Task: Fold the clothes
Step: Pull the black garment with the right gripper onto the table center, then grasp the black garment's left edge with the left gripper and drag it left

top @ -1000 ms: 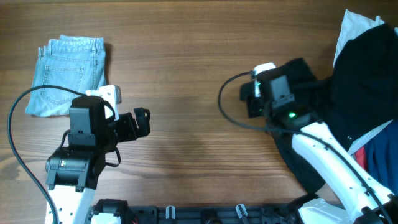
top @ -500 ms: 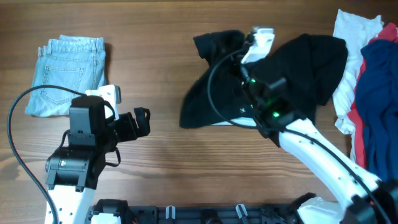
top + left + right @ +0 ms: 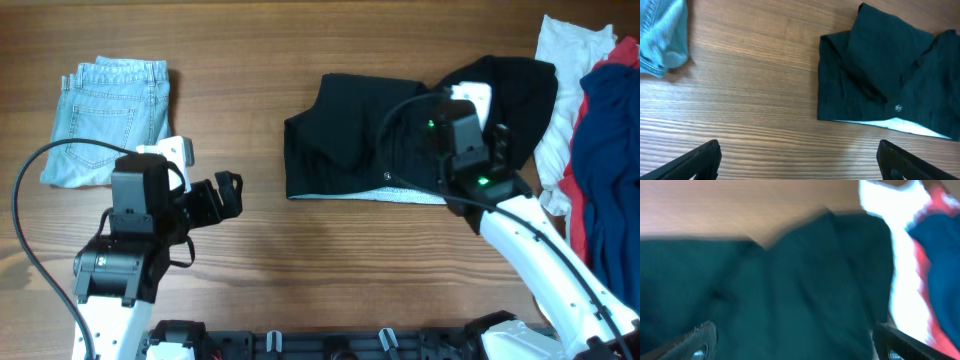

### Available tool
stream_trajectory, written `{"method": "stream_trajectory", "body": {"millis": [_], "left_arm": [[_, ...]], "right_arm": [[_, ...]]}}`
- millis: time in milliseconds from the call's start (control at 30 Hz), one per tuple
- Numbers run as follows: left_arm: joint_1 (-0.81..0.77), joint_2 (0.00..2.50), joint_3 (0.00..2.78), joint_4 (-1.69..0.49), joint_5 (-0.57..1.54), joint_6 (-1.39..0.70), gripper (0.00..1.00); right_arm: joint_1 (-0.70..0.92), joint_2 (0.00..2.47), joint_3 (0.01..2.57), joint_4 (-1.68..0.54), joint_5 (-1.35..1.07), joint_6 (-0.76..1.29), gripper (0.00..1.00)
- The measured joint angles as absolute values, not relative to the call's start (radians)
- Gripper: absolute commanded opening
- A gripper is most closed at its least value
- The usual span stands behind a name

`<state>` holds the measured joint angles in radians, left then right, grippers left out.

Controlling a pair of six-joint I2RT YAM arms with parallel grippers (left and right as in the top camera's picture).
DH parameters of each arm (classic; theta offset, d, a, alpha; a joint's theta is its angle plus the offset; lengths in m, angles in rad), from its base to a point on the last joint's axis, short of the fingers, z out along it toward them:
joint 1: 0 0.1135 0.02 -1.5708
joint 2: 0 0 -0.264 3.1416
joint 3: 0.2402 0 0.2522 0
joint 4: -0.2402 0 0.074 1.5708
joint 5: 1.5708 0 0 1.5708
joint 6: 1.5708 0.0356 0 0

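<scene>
The clothes include a large black garment [image 3: 350, 150] lying spread at the table's middle right, with its pale waistband lining [image 3: 410, 196] along the near edge. My right gripper [image 3: 478, 125] hovers over the garment's right part, open, nothing between its fingers; in the right wrist view the black fabric [image 3: 790, 290] fills the space under the open right gripper [image 3: 797, 342]. My left gripper [image 3: 230, 195] stands open over bare wood, left of the garment. The left wrist view shows the black garment [image 3: 880, 80] ahead of the open left gripper [image 3: 799, 162].
A folded light-blue denim piece [image 3: 110, 120] lies at the far left, its corner [image 3: 662, 35] in the left wrist view. A heap of white [image 3: 560, 60], red and navy clothes [image 3: 610, 150] sits at the right edge, right beside the black garment.
My right gripper dragged the black garment out of the right-hand heap to the middle, opened and let it drop. It now lies flatter. The left arm has not moved.
</scene>
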<state>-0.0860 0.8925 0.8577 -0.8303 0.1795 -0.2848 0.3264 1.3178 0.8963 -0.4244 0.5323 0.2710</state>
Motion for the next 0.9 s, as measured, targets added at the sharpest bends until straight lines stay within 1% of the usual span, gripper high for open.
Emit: {"method": "stream_trajectory", "body": {"millis": [67, 133, 300, 500, 633, 800, 867, 900], "left_arm": [[-0.086, 0.926, 0.858, -0.828, 0.207, -0.305, 1.0], [-0.086, 0.969, 0.858, -0.815, 0.237, -0.313, 1.0], [-0.097, 1.136, 0.858, -0.74, 0.326, -0.322, 1.0], [-0.221, 1.388, 0.86, -0.628, 0.377, -0.355, 1.0], [-0.314, 1.56, 0.86, -0.499, 0.39, -0.366, 1.0], [-0.375, 1.689, 0.86, -0.363, 0.39, -0.373, 0.99], [-0.388, 1.703, 0.866, -0.33, 0.39, -0.374, 0.92], [-0.391, 1.708, 0.868, -0.321, 0.39, -0.378, 0.81]], "right_arm": [[0.282, 1.318, 0.894, -0.533, 0.505, 0.302, 0.99], [0.275, 1.318, 0.893, -0.585, 0.471, 0.314, 1.0], [0.275, 1.318, 0.892, -0.64, 0.428, 0.321, 1.0], [0.275, 1.318, 0.892, -0.675, 0.419, 0.327, 1.0], [0.275, 1.318, 0.892, -0.705, 0.419, 0.329, 1.0], [0.275, 1.318, 0.892, -0.727, 0.418, 0.329, 1.0], [0.275, 1.318, 0.892, -0.73, 0.418, 0.329, 1.0], [0.275, 1.318, 0.892, -0.73, 0.418, 0.329, 1.0]]}}
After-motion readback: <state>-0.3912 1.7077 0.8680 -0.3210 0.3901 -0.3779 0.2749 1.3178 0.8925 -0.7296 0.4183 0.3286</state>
